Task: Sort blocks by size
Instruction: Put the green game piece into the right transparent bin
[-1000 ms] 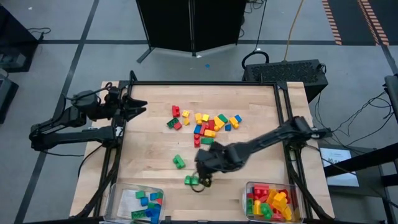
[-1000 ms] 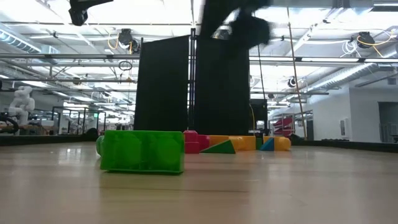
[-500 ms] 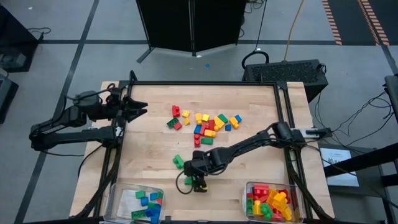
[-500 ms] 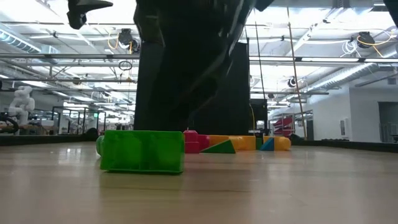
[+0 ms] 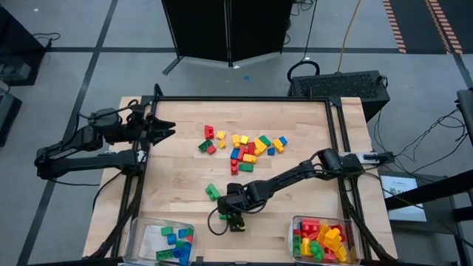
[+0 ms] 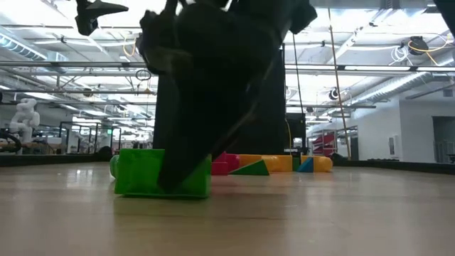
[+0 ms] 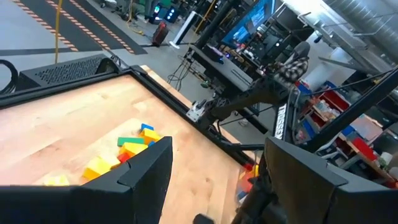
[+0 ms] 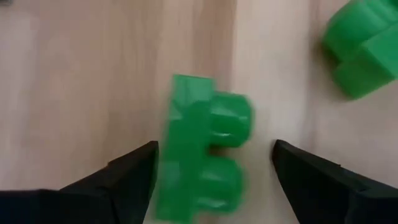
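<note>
Our right gripper (image 8: 211, 180) hangs just over a green block (image 8: 202, 165) on the front part of the table (image 5: 177, 177), fingers spread wide and holding nothing. In the right wrist view the block sits squarely between the two fingertips (image 8: 134, 171), its long side running parallel to them, so the coming squeeze would take it across its short width. From table height the gripper (image 6: 178, 171) is down almost at the wood, partly covering the block (image 6: 142, 174). We judge a straight drop and a close is all that remains.

The block is a longer one, bright green, lying on its side with two round studs pointing sideways. A second green block (image 5: 213, 192) lies near it, further back. Beyond that sits the mixed pile of blocks (image 5: 247, 146). Our left gripper (image 5: 164, 125) waits well apart at the far left edge, open and empty, so the right arm is clearly the nearer one.
</note>
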### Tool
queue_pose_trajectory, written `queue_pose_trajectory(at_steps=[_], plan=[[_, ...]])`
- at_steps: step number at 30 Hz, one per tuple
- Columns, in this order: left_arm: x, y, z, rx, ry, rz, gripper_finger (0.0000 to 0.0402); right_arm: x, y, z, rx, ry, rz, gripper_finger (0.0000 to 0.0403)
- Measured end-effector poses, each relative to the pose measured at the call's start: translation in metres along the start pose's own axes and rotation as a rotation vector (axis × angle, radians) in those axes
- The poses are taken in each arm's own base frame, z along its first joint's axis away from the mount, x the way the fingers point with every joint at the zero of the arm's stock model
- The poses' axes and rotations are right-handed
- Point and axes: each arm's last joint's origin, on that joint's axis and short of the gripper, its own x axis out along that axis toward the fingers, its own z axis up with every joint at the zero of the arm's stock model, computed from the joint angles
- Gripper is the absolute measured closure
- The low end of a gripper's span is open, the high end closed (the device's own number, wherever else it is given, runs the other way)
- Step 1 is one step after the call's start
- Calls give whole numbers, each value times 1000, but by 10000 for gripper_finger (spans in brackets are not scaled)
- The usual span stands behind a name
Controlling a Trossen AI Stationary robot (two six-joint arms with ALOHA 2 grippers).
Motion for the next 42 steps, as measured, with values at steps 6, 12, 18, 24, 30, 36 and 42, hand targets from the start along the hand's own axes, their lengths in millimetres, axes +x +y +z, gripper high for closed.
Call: queue_pose_trajectory(at_steps=[6,12,18,24,30,36,42], plan=[[0,1,-1,-2,11,6,146,12,1,-5,46,28,-5,126],[0,1,-1,-2,11,6,146,11,-5,-16,162,101,-138,253],[0,1,-1,-2,1,14,146,-4,-5,-13,259,107,-163,253],[0,1,0,-2,-3,19,146,-72,0,-11,359,203,-287,253],[0,1,0,-1,-3,20,146,-161,22,-35,524,312,-397,253],[0,1,0,-1,-4,20,146,-236,68,-84,749,401,-406,253],[0,1,0,0,-5,18,146,-262,115,-131,966,481,-381,253]])
